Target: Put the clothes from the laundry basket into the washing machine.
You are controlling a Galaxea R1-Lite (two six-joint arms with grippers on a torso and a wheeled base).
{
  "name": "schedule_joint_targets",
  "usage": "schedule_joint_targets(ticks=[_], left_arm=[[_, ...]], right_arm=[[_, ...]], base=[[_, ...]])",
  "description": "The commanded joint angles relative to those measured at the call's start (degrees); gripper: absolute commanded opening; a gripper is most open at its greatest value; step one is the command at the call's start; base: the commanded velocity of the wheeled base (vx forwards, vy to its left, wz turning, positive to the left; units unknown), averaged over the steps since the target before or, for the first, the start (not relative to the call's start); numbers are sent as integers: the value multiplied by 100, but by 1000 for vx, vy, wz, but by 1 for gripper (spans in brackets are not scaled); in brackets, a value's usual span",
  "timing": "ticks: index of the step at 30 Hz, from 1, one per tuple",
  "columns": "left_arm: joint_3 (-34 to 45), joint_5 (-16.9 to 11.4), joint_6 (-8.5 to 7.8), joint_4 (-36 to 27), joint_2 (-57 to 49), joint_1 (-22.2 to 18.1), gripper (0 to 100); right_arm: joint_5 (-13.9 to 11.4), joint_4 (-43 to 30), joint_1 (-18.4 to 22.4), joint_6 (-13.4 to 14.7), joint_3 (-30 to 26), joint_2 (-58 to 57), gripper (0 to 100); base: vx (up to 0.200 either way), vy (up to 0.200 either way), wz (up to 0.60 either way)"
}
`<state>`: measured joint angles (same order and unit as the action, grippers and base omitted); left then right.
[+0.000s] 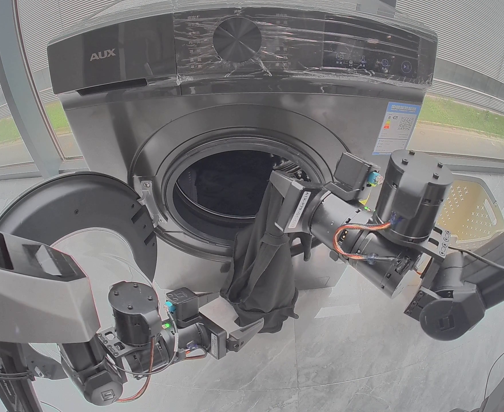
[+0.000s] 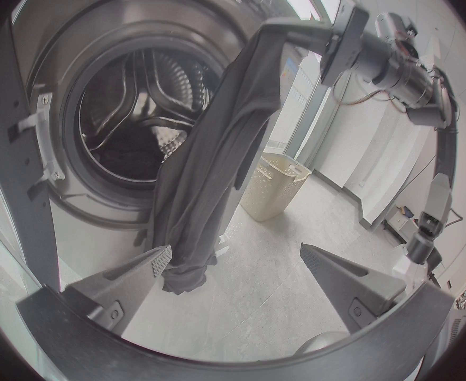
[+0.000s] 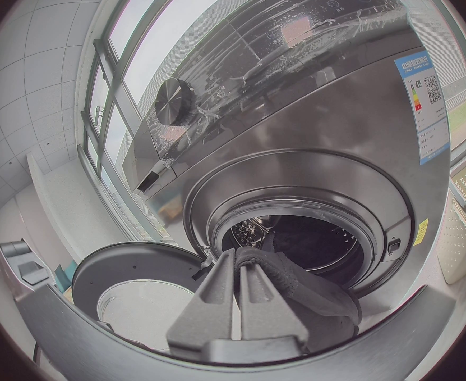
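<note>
We're partway through: our right gripper (image 3: 238, 271) is pinching a garment (image 1: 260, 270) that's dangling just outside the washer (image 1: 120, 121) opening, not in yet. Left gripper (image 2: 233, 248) is hovering low, fingers (image 2: 137, 276) spread. Can't tell what's left in the basket (image 1: 475, 213).

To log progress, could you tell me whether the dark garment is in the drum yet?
Out: the garment hangs from the right hand, in front of the drum opening.
</note>
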<state>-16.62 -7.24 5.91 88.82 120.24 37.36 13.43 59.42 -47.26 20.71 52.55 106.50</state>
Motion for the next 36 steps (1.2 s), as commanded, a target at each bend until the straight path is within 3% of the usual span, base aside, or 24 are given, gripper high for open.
schedule_joint_targets(ticks=[1,6,12,32,33,36], left_arm=[[-167,21,-99,-5,624,-238,100],[-404,-14,-187,4,923,-537,100],[-641,-339,-187,-5,1195,-643,100],[-2030,-295,-222,4,2452,-757,100],[-2039,-295,-213,4,2461,-757,0],[-2109,-287,-205,4,2452,-757,0]], right_arm=[[1,9,-37,3,-87,-112,0],[-7,17,-81,3,-166,-164,0],[1,70,-134,3,-246,-173,0],[-7,123,-222,3,-386,-182,0],[-7,123,-222,12,-386,-191,0],[-7,123,-213,3,-439,-235,0]], base=[[0,0,0],[0,0,0],[0,0,0],[0,0,0],[0,0,0],[0,0,0]])
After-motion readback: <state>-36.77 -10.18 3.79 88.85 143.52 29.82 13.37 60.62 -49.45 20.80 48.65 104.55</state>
